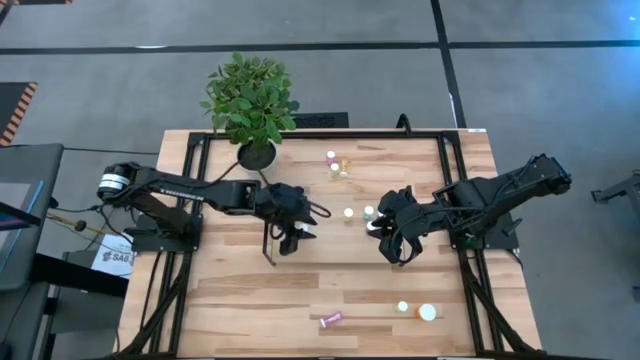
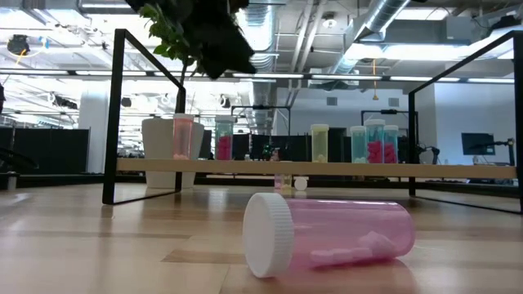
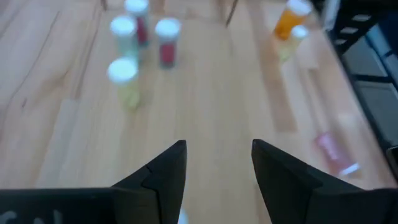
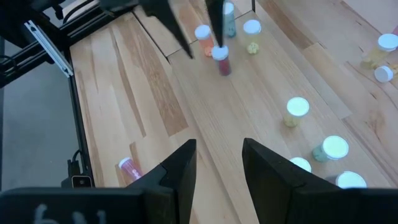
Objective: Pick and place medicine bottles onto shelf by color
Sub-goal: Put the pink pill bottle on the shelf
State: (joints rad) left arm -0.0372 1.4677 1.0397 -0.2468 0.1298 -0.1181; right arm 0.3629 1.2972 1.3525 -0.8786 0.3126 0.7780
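Both arms hover bare-handed over the table's middle; a fresh pick comes next.

Nearest the low camera, a pink translucent bottle with a white cap (image 2: 327, 235) lies on its side, well apart from the low light-wood shelf with black wire ends (image 2: 458, 171), where teal, pink and yellow bottles stand grouped. The left gripper (image 3: 217, 171) is released and grasps nothing; so is the right gripper (image 4: 217, 167). For a clean pick, I'd straddle the fallen bottle across its body, then stand it beside the pink ones.

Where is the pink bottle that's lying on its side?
In the high view, the pink bottle lies near the table's front edge, left of the white-capped bottles.
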